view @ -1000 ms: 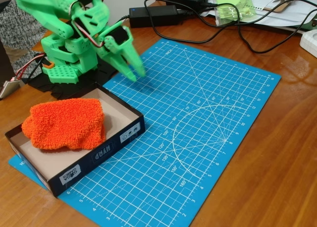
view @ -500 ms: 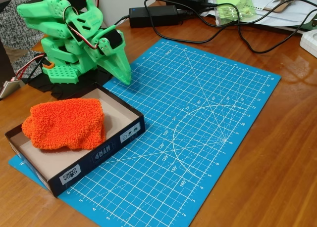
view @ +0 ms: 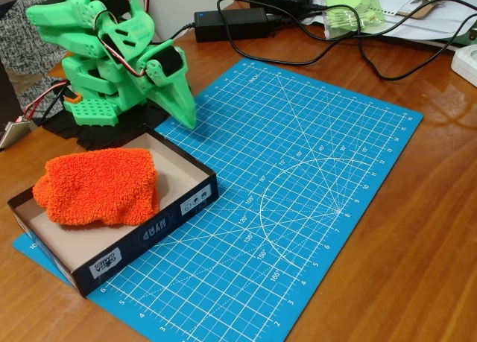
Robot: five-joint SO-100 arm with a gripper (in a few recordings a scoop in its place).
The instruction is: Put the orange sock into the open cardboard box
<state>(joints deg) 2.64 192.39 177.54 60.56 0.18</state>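
Fixed view, looking down across a polished wooden table [view: 417, 230]: a bright orange fuzzy terry-cloth sock [view: 97, 187] lies bundled inside a shallow open cardboard box [view: 160, 224] with black outer walls, small white labels and a plain beige-grey floor. The sock fills the left and middle of the tray, its left end lapping over the box's far-left wall, while a strip of bare floor shows along the near and right sides. The box sits on the left corner of a blue gridded cutting mat [view: 313, 193], which covers much of the tabletop.

Behind the box, a bright green plastic robot arm [view: 104, 51] is folded low over its base, which stands on a black pad at the mat's upper left edge. Its two-finger gripper [view: 186, 118] points down and to the right, the tip hovering just above the mat's far-left edge, near the box's back corner and clear of the sock. The fingers are drawn together into a single wedge, with nothing between them.

At the far edge of the table, black power adapters [view: 231, 21] and looping black cables [view: 358, 51] lie beside a translucent green container [view: 350, 10] and some papers.
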